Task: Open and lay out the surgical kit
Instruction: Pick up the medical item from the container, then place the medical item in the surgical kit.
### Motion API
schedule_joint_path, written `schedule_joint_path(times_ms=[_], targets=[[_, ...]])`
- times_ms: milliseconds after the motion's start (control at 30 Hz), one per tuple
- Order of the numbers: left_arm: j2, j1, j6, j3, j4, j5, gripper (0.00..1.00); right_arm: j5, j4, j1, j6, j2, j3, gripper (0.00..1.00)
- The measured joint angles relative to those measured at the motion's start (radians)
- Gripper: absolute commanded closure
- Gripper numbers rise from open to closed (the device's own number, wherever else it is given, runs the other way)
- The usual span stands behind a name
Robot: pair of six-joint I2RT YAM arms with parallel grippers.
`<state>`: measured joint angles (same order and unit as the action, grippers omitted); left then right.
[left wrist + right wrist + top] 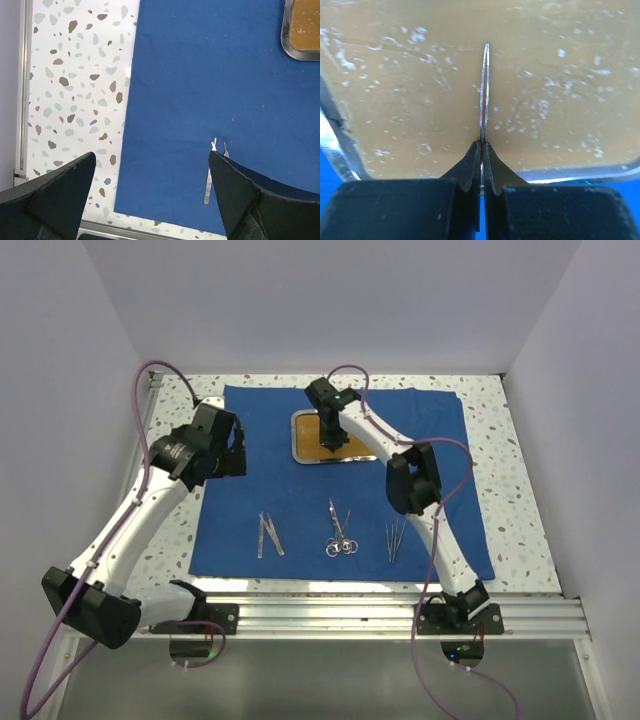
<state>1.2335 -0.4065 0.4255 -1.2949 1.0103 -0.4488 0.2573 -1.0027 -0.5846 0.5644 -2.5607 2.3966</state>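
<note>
The royal-blue cloth (300, 510) lies spread flat on the table. At its far middle sits the steel tray (300, 452) with an orange-brown floor. My right gripper (328, 440) reaches down into the tray. Its jaws (482, 145) are shut on a thin silver pair of tweezers (484, 90), seen edge-on over the tray floor (410, 100). On the near half of the cloth lie tweezers (268, 535), ring-handled scissors (338, 532) and thin instruments (395, 538). My left gripper (150, 161) hangs open above the cloth's left edge (200, 90), near the tweezers (208, 186).
Speckled tabletop (75, 100) shows left of the cloth and along its far and right sides (510, 470). An aluminium rail (380, 615) runs along the near edge with both arm bases on it. White walls close in the table on three sides.
</note>
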Motion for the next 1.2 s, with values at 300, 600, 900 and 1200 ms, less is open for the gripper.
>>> schedule_joint_path(times_ms=[300, 600, 900, 1200], targets=[[-0.002, 0.0, 0.0, 0.019, -0.028, 0.068, 0.01, 0.07, -0.036, 0.0, -0.014, 0.325, -0.366, 1.0], [-0.004, 0.0, 0.001, 0.112, -0.109, 0.151, 0.02, 0.086, 0.006, -0.006, 0.066, 1.087, -1.116, 1.0], [-0.005, 0.0, 0.001, 0.148, -0.135, 0.213, 0.04, -0.006, 0.076, -0.03, 0.16, 1.217, -1.51, 1.0], [-0.055, -0.012, 0.001, 0.148, -0.129, 0.22, 0.04, -0.013, 0.143, -0.031, 0.215, 1.244, -1.535, 0.07]])
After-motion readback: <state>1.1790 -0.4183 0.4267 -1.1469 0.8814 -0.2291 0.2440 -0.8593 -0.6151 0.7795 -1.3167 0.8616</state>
